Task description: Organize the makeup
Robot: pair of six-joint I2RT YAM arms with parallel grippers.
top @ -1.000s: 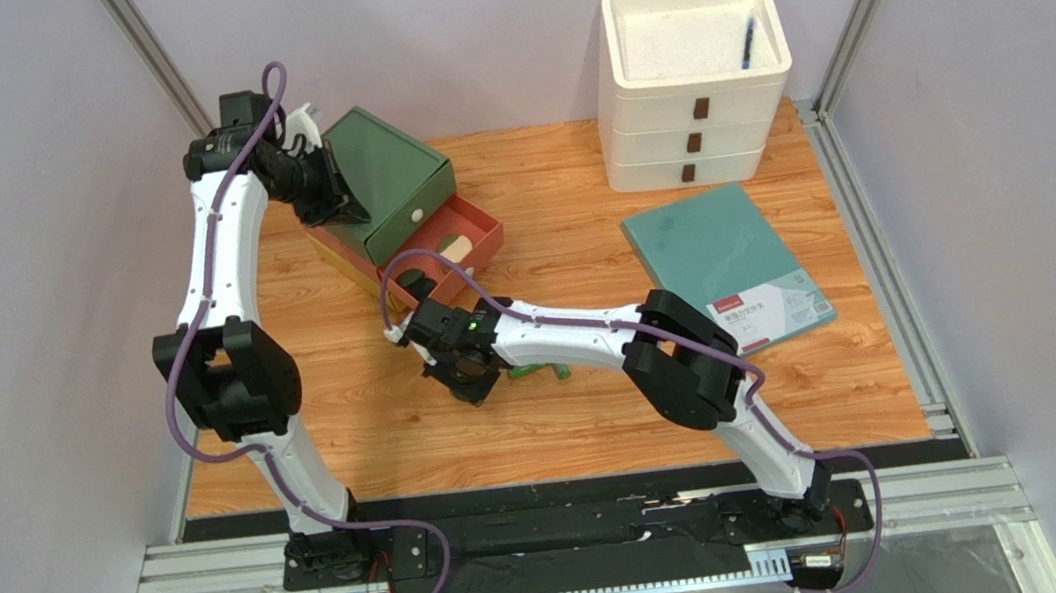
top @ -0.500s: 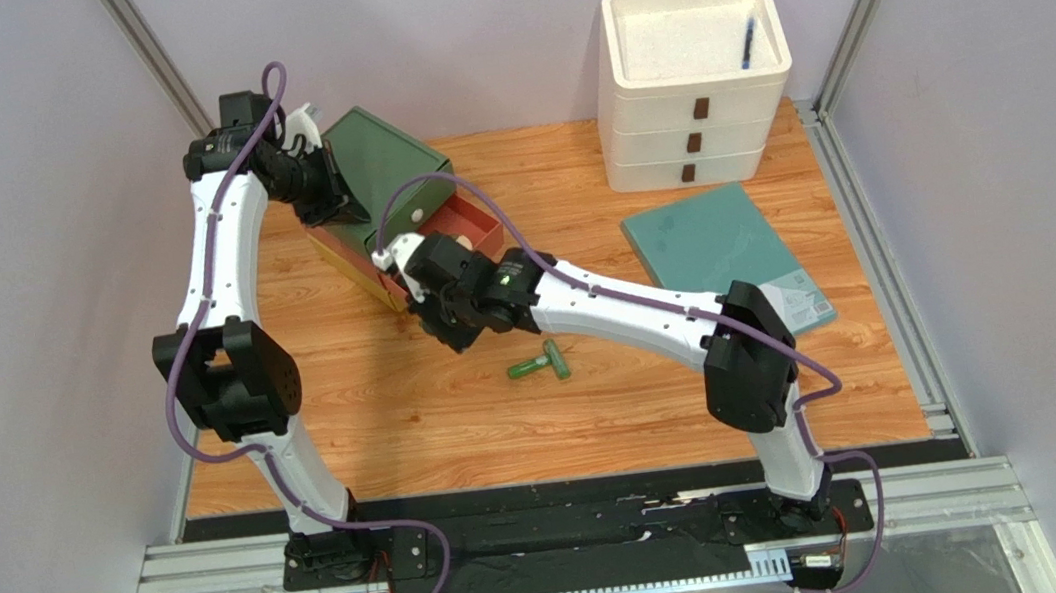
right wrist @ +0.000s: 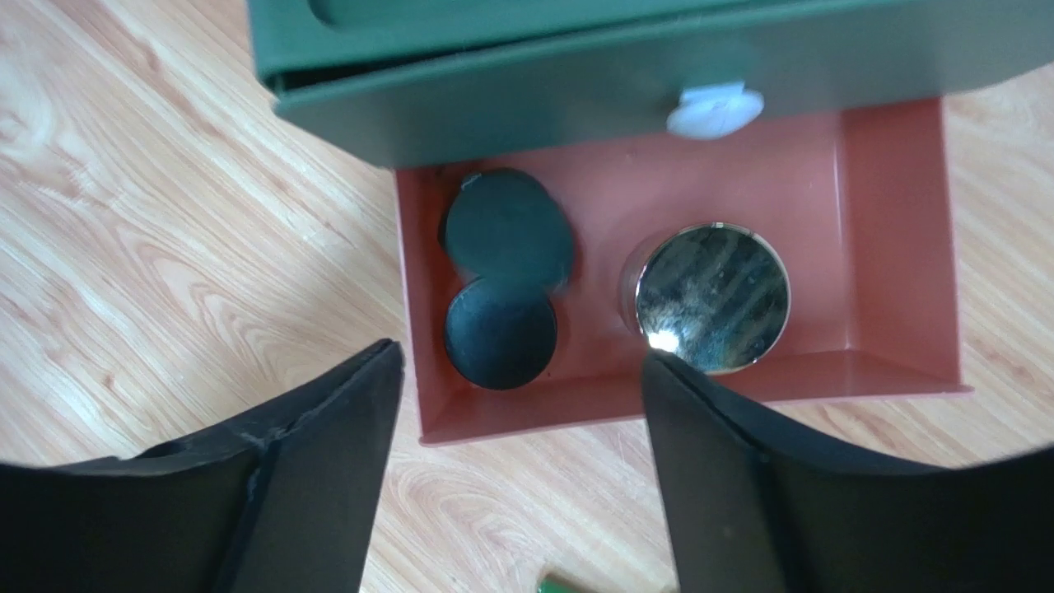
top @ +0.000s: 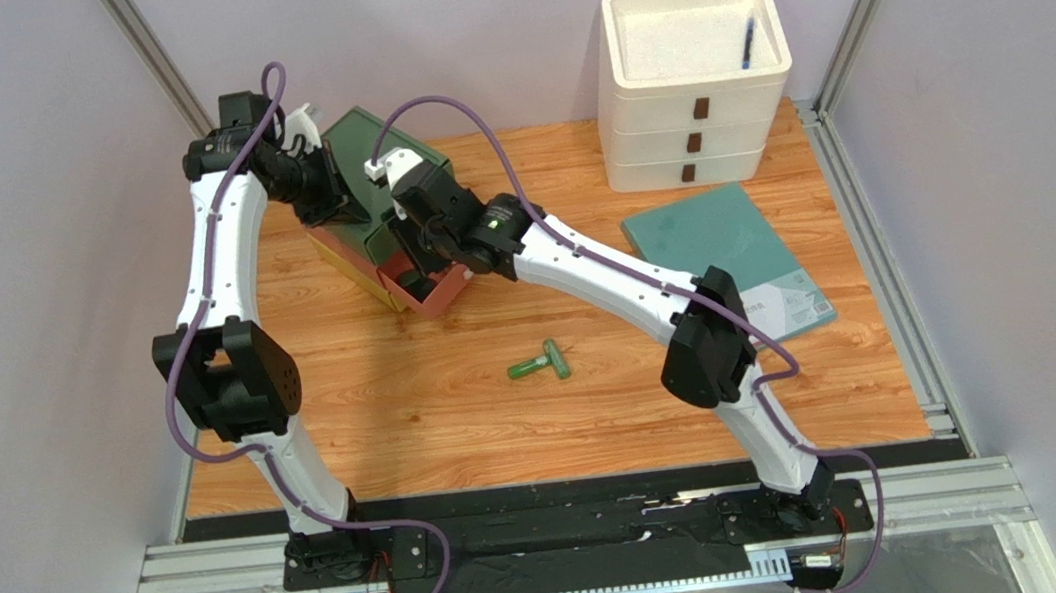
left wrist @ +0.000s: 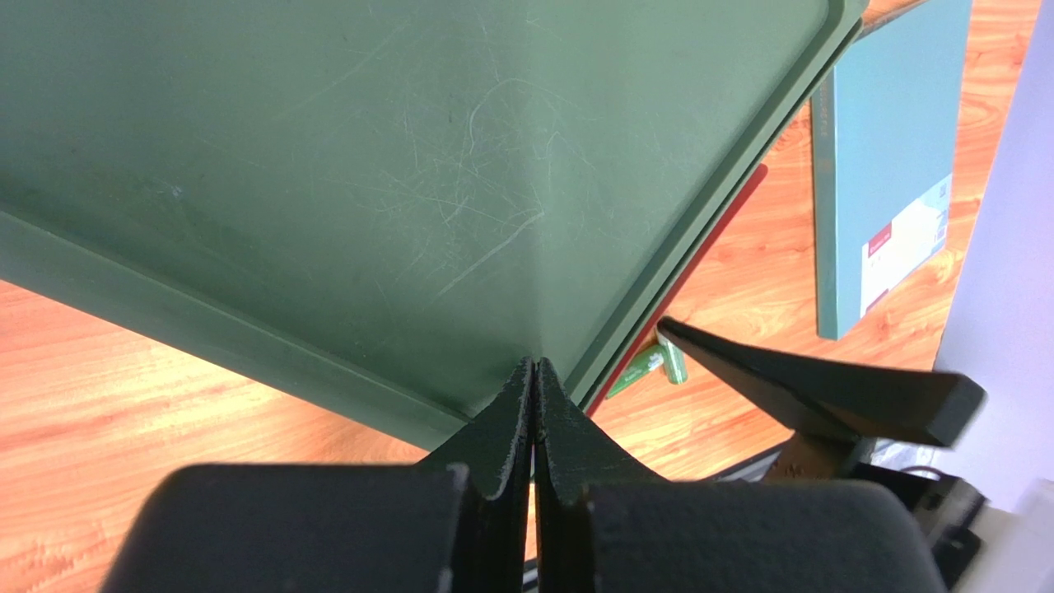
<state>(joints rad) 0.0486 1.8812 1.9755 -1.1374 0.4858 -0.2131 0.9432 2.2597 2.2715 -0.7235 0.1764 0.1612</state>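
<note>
Two dark compacts [right wrist: 507, 235] and a shiny jar [right wrist: 714, 297] sit in the red drawer [right wrist: 897, 247], with the right gripper [right wrist: 520, 358] wide open and empty above it. The left gripper [left wrist: 533, 371] is closed, empty, behind the drawer. The green tube [top: 540, 365] lies in front of it.

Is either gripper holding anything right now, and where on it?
Nothing is held. The right gripper hangs open above the red drawer; the left gripper is shut empty, tips at the green box.

White links [top: 223, 251], black joints [top: 230, 379], purple cables [top: 467, 120], black pincers [left wrist: 535, 366] [right wrist: 520, 358].
</note>
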